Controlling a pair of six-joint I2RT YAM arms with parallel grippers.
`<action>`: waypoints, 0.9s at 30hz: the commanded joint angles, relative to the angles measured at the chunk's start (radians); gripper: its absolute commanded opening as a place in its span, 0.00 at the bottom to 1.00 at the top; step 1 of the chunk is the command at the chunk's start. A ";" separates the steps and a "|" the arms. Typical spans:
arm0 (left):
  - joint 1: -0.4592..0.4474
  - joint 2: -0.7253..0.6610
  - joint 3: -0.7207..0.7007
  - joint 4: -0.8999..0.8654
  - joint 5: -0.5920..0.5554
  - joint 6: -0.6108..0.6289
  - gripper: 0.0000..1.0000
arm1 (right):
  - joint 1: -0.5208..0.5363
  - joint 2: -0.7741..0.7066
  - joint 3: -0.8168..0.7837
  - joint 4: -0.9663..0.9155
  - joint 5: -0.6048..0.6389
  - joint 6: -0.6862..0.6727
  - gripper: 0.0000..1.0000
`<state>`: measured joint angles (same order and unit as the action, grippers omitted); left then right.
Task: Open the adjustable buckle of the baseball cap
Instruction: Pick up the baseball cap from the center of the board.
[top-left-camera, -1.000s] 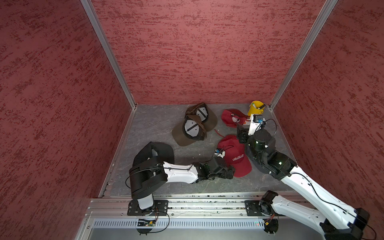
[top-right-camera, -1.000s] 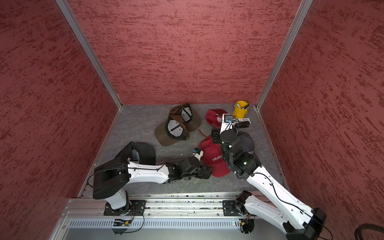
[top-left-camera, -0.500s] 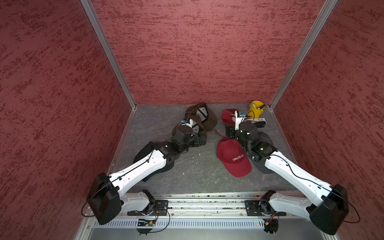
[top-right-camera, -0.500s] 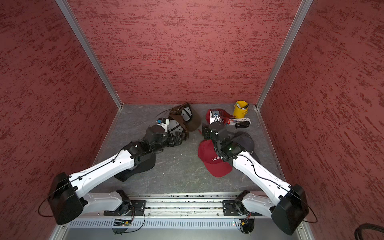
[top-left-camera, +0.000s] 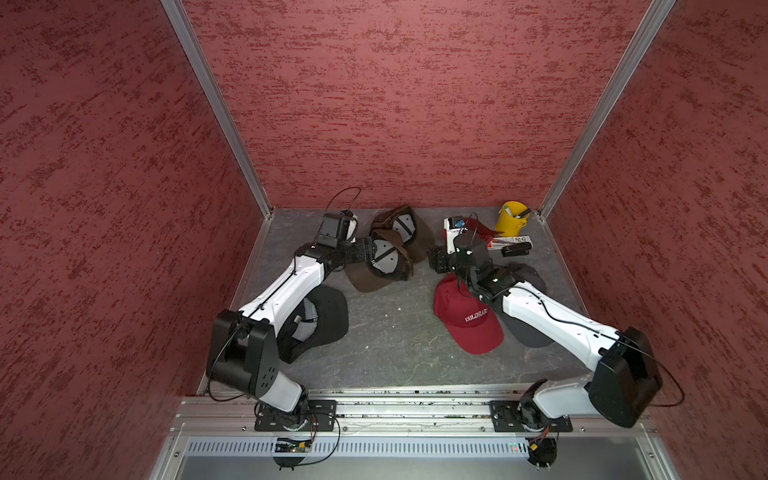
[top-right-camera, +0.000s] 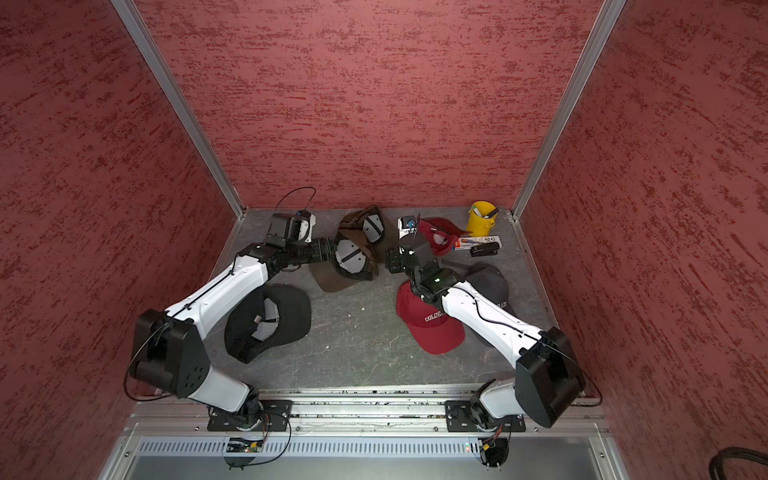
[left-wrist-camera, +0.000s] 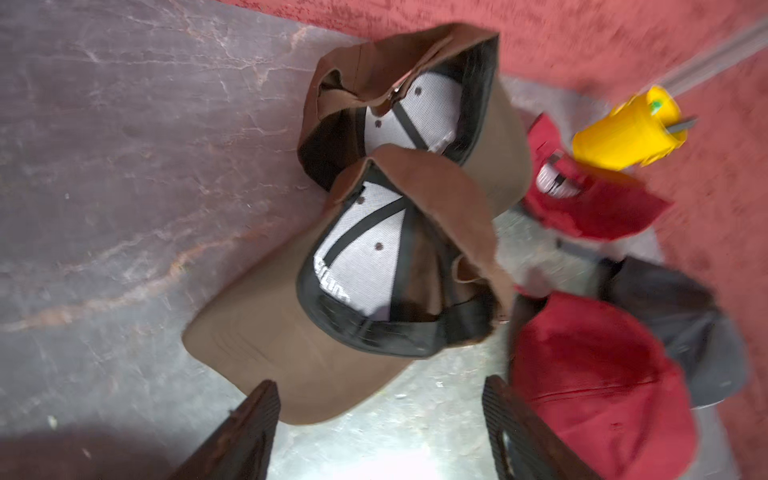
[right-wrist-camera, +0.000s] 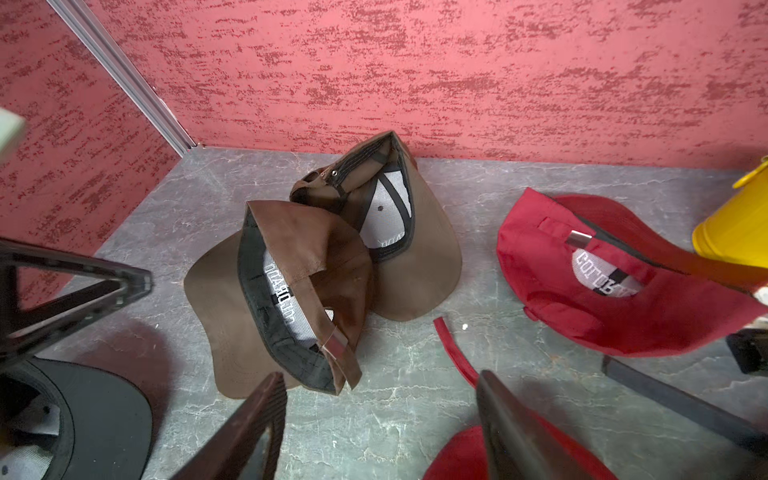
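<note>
Two brown baseball caps lie upside down and overlapping at the back middle. The nearer brown cap (top-left-camera: 384, 268) (right-wrist-camera: 291, 257) shows its strap with a metal buckle (right-wrist-camera: 334, 344) facing my right gripper. My left gripper (top-left-camera: 369, 250) (left-wrist-camera: 380, 401) is open at this cap's left side, its fingers (left-wrist-camera: 259, 411) just short of the brim, nothing between them. My right gripper (top-left-camera: 434, 259) (right-wrist-camera: 380, 397) is open a little to the right of the caps, above bare floor, a short way from the buckle. The farther brown cap (top-left-camera: 401, 226) (left-wrist-camera: 415, 104) lies behind.
A red cap (top-left-camera: 471, 322) lies under my right arm, a grey cap (top-left-camera: 527, 272) beside it. Another red cap (right-wrist-camera: 602, 291) lies upturned at the back, the front one's loose strap (right-wrist-camera: 453, 353) on the floor. A black cap (top-left-camera: 326, 320), yellow bucket (top-left-camera: 511, 218) and stapler (top-left-camera: 515, 249) are around.
The left arm has swung from the front red cap toward the back. The left gripper has reached the brown caps' left side; the right gripper now faces them from the right.
</note>
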<state>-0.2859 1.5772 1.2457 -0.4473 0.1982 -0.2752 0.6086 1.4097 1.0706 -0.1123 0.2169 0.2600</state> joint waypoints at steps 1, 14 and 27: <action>0.021 0.058 0.061 -0.029 0.072 0.134 0.68 | -0.003 -0.004 0.029 0.036 -0.019 0.018 0.72; 0.029 0.320 0.278 -0.088 0.024 0.313 0.75 | -0.003 -0.040 -0.003 0.033 0.016 -0.003 0.73; 0.033 0.349 0.265 -0.006 0.013 0.305 0.63 | -0.003 -0.043 -0.005 0.039 -0.036 -0.042 0.73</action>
<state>-0.2569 1.9434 1.5272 -0.4854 0.2256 0.0208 0.6086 1.3926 1.0706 -0.0959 0.2066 0.2379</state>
